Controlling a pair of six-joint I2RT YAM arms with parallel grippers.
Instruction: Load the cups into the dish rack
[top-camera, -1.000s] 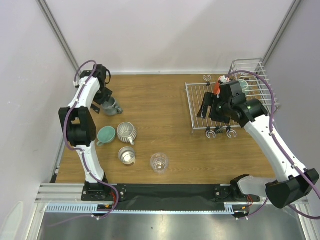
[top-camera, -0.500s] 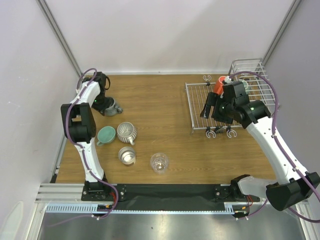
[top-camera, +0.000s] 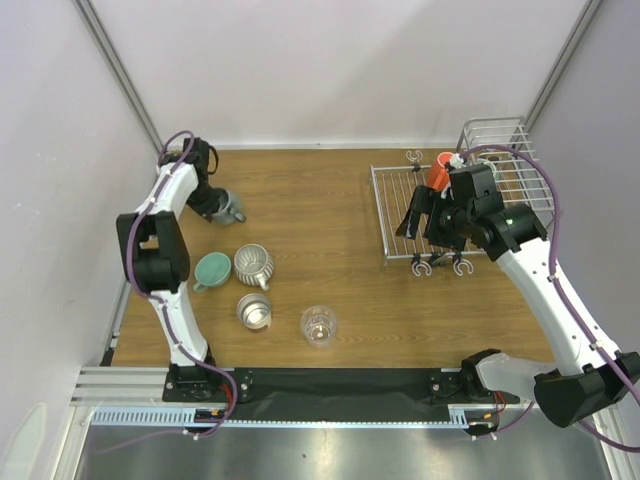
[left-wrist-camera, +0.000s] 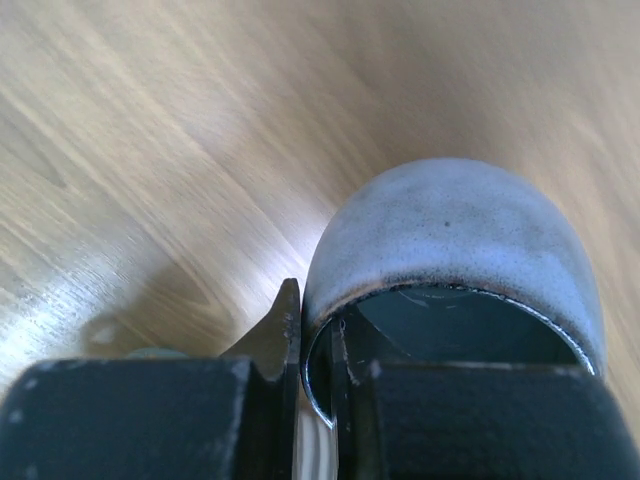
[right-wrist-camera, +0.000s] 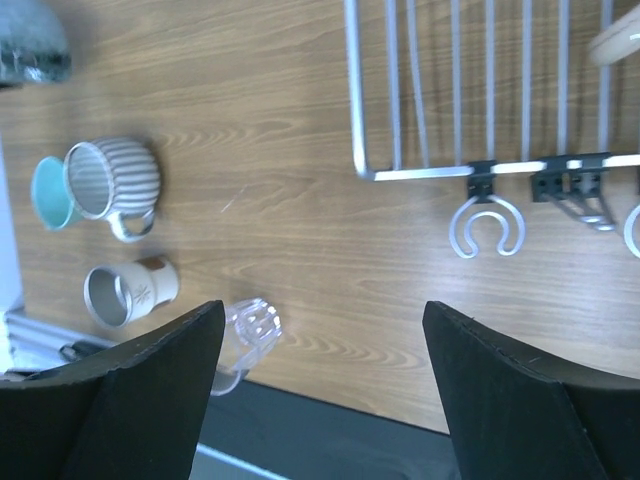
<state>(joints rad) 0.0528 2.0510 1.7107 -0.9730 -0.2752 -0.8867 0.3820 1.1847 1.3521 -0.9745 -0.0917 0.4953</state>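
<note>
Left jaws clamp the grey-blue mug (left-wrist-camera: 450, 230); right jaws stand wide, apparently above the dish rack (top-camera: 395, 195)

Wooden table (top-camera: 310, 200) with cups (top-camera: 254, 265), dish rack (top-camera: 395, 195)

From the middle of the table (top-camera: 320, 215) we find the dish rack (top-camera: 390, 205) at two o'clock, its basket (top-camera: 497, 135) behind the flat part's right end, with the tray mug (top-camera: 438, 172) on the flat part's far edge. The far mug (top-camera: 225, 208) is at ten. At nine the left mug (top-camera: 212, 269) sits just left of the middle cup (top-camera: 254, 265); the near cup (top-camera: 254, 311) is at eight, the glass (top-camera: 319, 326) at six.
</note>
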